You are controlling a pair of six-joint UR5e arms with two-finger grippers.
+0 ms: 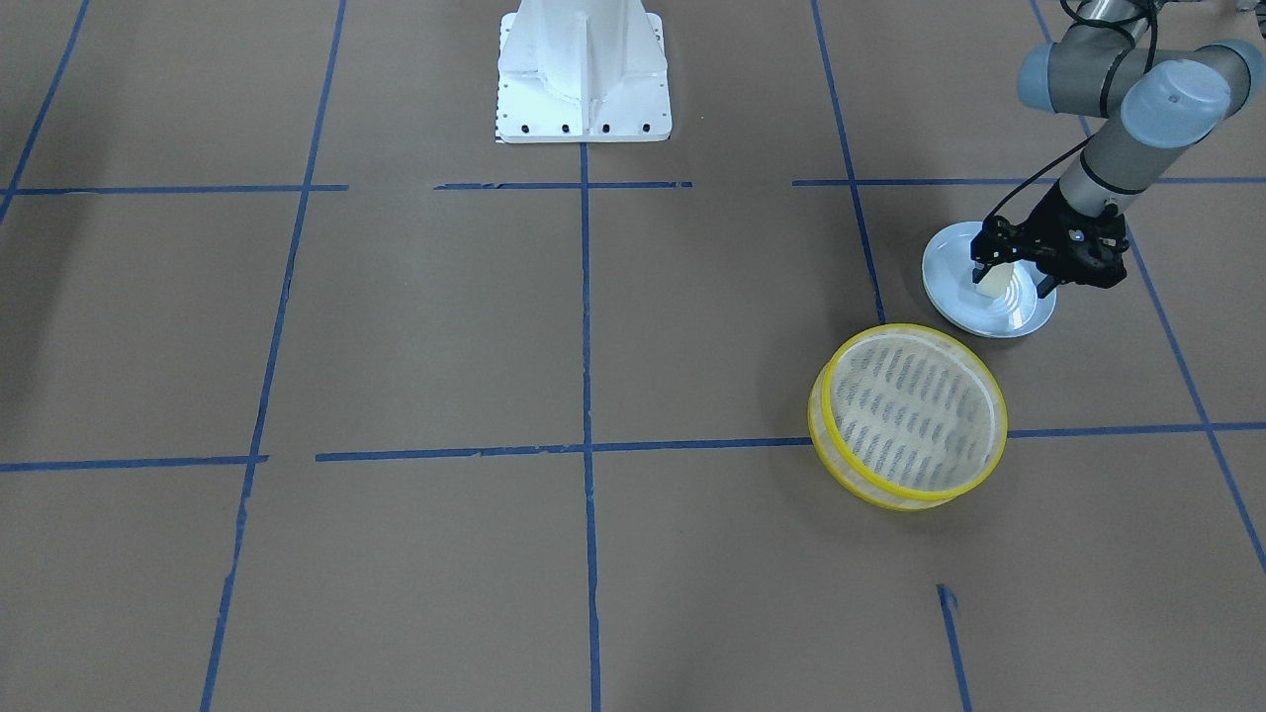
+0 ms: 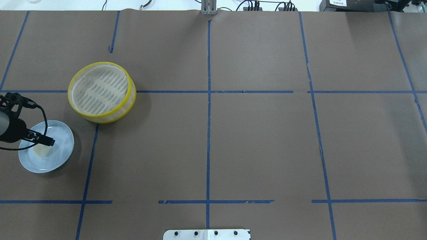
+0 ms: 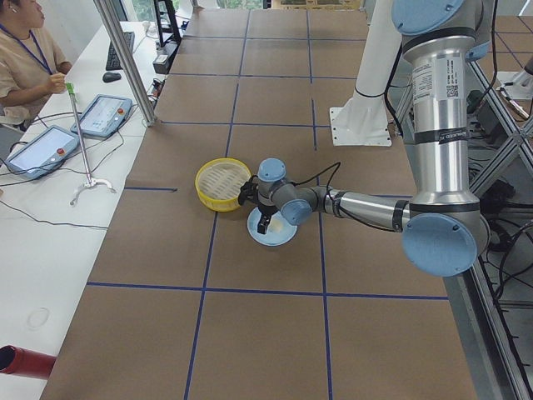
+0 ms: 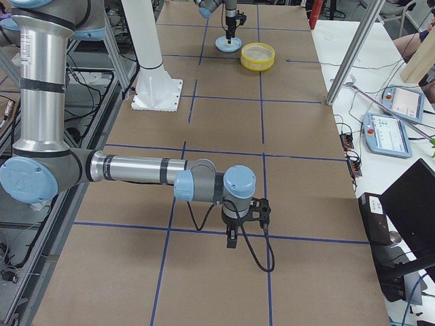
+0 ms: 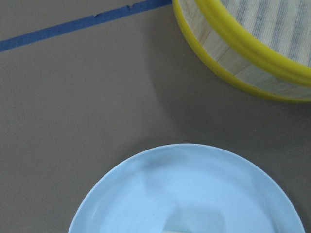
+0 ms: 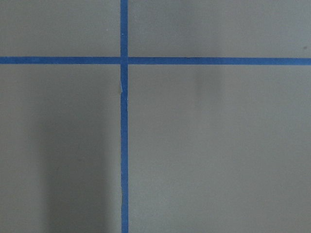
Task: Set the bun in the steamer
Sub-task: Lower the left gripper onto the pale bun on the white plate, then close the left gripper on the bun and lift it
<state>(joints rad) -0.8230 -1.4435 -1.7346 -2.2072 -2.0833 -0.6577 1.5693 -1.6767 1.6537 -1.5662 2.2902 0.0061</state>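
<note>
The cream-white bun (image 1: 994, 283) lies on a pale blue plate (image 1: 999, 321). My left gripper (image 1: 1012, 280) is low over the plate, open, with a finger on each side of the bun. In the overhead view the bun (image 2: 41, 151) shows just beside one black finger (image 2: 49, 141). The yellow-rimmed steamer (image 1: 895, 329) stands empty beside the plate, also in the overhead view (image 2: 100, 63) and the left wrist view (image 5: 243, 48). My right gripper (image 4: 231, 238) hangs over bare table far from both; I cannot tell whether it is open or shut.
Brown paper with blue tape lines covers the table. The white robot base (image 1: 584, 79) stands at the middle of the near edge. An operator (image 3: 25, 58) sits with tablets beyond the far edge.
</note>
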